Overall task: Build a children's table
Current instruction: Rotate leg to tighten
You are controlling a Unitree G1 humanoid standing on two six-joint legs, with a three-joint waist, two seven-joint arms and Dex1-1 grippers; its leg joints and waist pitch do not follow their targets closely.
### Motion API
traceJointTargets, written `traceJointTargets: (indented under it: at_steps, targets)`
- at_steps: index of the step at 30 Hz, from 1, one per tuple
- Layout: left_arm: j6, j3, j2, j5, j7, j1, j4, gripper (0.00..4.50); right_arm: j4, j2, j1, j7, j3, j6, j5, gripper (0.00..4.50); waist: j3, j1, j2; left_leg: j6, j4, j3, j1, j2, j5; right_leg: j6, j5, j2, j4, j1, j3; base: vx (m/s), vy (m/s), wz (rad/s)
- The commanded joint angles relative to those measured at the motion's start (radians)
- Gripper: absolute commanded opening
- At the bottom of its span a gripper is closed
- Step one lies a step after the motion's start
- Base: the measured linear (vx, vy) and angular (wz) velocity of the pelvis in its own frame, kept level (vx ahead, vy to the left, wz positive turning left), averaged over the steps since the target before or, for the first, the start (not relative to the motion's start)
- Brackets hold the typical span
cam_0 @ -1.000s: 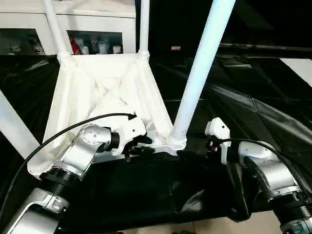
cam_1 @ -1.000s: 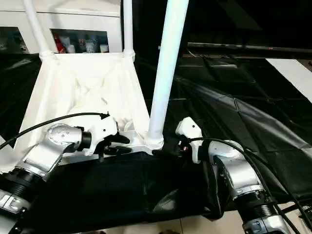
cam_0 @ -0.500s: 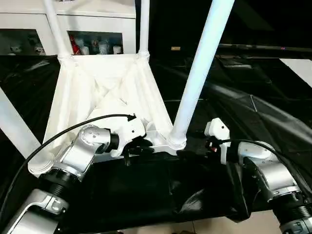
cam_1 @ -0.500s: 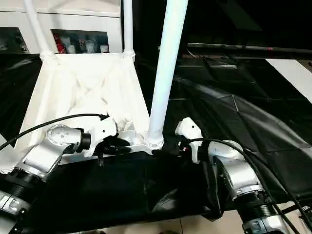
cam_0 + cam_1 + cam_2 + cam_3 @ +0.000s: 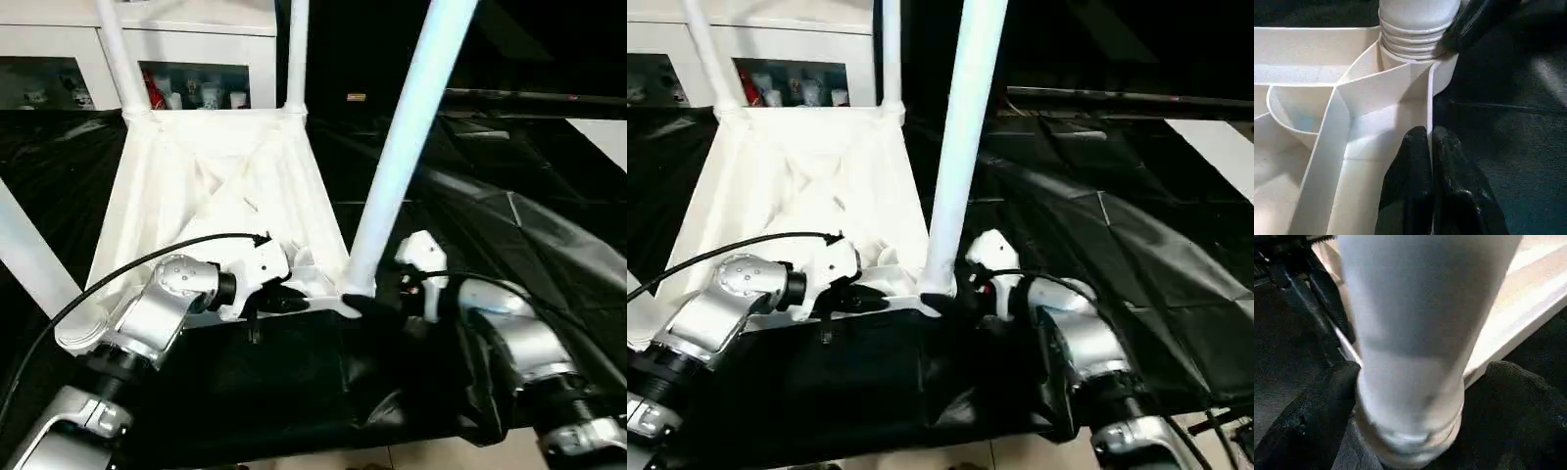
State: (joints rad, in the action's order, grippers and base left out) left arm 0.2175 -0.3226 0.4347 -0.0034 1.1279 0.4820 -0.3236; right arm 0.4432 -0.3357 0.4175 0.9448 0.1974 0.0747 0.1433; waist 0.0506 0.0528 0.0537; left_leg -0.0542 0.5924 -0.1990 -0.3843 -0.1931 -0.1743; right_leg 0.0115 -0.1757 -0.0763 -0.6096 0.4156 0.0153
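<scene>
Closing in over the last second, the right hand [image 5: 364, 305] has slid from a spot apart from the near-right leg [image 5: 407, 147] to the foot of it, and its two black fingers [image 5: 1312, 421] now stand one on each side of the tube just above the corner socket [image 5: 1415, 44], spread wider than the leg and not yet closed on it, with a gap still showing on one side. That suggests the last leg is about to be seated or twisted home, since the other three legs already stand up from the upturned children's table [image 5: 216, 186], so the build looks close to done. The left hand [image 5: 1431, 161] has kept its place: its fingers are pinched narrow on the thin near rim wall of the tabletop [image 5: 1371, 127], one inside the ribbed underside and one outside, bracing the piece while the other arm works. The table lies top-down on the black-draped counter [image 5: 549, 225], its near edge right at both hands, with the gripped rim just beside the socket the right hand attends. A white cabinet [image 5: 196, 59] stands behind.
</scene>
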Motion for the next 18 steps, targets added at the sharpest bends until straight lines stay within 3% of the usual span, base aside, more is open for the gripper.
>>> traceJointTargets:
  at_steps: [1, 4, 5, 18]
  targets:
    - [-0.004, -0.029, -0.016, -0.021, 0.021, -0.020, 0.011, 0.00, 0.020, -0.006, 0.021, -0.001, 0.011, -0.020, -0.023, 4.45, -0.065, 0.000, -0.005, 0.018, -0.067, 0.013, 0.024, -0.033, -0.223, -0.233, -0.170, -0.045, 0.063, -0.043, -0.023, 0.000, 0.000, 0.00]
    - [-0.005, -0.028, -0.018, -0.017, 0.016, -0.020, 0.009, 0.00, 0.048, -0.003, 0.036, -0.001, 0.013, -0.020, -0.032, 4.45, -0.064, 0.003, -0.004, 0.016, -0.068, 0.012, 0.025, -0.033, -0.229, -0.228, -0.181, -0.045, 0.064, -0.042, -0.024, 0.000, 0.000, 0.00]
    - [-0.007, -0.028, -0.018, -0.015, 0.015, -0.019, 0.007, 0.00, 0.059, -0.001, 0.041, -0.008, 0.012, -0.021, -0.037, 4.19, -0.064, 0.003, -0.005, 0.015, -0.068, 0.013, 0.024, -0.033, -0.229, -0.227, -0.182, -0.046, 0.064, -0.042, -0.024, 0.000, 0.000, 0.00]
    - [-0.008, -0.016, -0.039, -0.013, -0.009, -0.016, -0.029, 0.00, 0.105, 0.026, 0.036, -0.036, -0.022, -0.051, -0.026, 3.17, -0.065, 0.001, -0.007, 0.021, -0.066, 0.012, 0.024, -0.032, -0.224, -0.232, -0.171, -0.045, 0.063, -0.043, -0.024, 0.000, 0.000, 0.00]
